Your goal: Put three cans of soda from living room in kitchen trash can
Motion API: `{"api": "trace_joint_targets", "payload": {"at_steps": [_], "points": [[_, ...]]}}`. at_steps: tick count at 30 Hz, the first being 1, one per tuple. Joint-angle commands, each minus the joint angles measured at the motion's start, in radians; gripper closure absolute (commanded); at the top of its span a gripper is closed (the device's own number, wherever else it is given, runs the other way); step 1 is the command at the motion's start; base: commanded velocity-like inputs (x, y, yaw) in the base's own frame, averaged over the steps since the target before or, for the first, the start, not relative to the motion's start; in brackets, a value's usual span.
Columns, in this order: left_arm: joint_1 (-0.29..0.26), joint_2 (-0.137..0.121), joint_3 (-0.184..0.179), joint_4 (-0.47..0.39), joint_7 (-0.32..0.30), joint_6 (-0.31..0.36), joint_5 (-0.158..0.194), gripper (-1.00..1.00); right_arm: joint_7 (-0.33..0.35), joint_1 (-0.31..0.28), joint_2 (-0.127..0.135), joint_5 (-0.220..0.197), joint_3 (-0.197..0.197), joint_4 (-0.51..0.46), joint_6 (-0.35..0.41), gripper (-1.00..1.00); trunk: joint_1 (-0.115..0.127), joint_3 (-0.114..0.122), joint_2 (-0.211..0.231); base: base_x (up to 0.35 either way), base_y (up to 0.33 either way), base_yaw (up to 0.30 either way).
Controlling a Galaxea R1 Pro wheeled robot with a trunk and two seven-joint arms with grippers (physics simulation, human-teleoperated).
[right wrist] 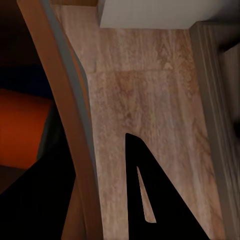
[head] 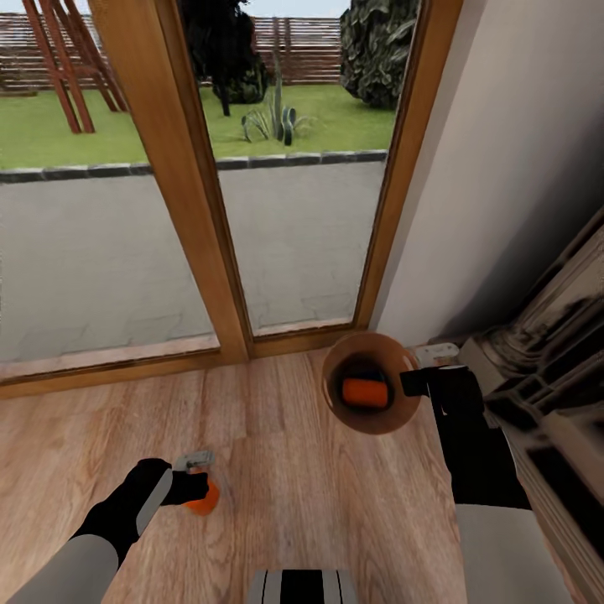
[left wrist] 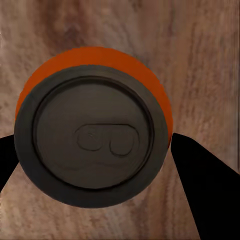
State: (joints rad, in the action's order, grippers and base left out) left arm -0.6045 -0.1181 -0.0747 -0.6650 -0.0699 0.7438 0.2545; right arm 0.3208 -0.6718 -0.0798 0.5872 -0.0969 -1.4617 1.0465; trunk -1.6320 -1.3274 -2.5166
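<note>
Room: wood floor of pale-brown grained planks is running up to wooden-framed glass garden doors, with a stone fireplace being cut off at the right edge.
Orange can on floor: upright orange can is standing on the planks at lower left, mostly hidden in the head view behind the left gripper; the left wrist view is showing its dull grey round top with pull tab and an orange rim.
Left gripper: its dark fingers are sitting either side of the can, spread wide; whether they are touching it I cannot tell.
Trash can: round trash can, smooth tan inside, is hanging above the floor near the doors, its mouth turned toward the camera.
Can inside: second orange can is lying on its side within, a dark blue shape just behind it being hard to make out.
Right gripper: right gripper is pinching the bin's thin curved wall, one finger inside and one outside.
</note>
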Motion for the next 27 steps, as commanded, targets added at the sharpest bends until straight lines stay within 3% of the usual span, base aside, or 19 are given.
{"api": "trace_joint_targets", "payload": {"at_steps": [1, 16, 21, 27], "points": [[0.0, 0.0, 0.0, -0.008, 0.0, 0.005, 0.0, 1.0, 0.0, 0.0, 0.0, -0.007, 0.0, 0.0, 0.001, 1.0, 0.0, 0.004, 0.0, 0.0, 0.0, 0.0], [0.01, -0.002, 0.008, -0.384, -0.005, 0.255, 0.007, 1.0, 0.0, 0.009, -0.002, -0.007, 0.001, 0.021, 0.001, 1.0, 0.007, 0.062, 0.004, 0.0, 0.0, 0.0], [0.022, -0.003, 0.009, -0.524, -0.005, 0.303, 0.009, 1.0, 0.0, 0.016, -0.019, -0.008, 0.002, 0.035, 0.001, 1.0, 0.009, 0.081, 0.005, 0.0, 0.0, 0.0], [0.076, -0.011, 0.005, -0.68, -0.007, 0.303, 0.077, 1.0, 0.0, 0.035, -0.036, -0.009, 0.001, 0.042, 0.001, 1.0, 0.012, 0.105, 0.006, 0.0, 0.0, 0.0]]}}
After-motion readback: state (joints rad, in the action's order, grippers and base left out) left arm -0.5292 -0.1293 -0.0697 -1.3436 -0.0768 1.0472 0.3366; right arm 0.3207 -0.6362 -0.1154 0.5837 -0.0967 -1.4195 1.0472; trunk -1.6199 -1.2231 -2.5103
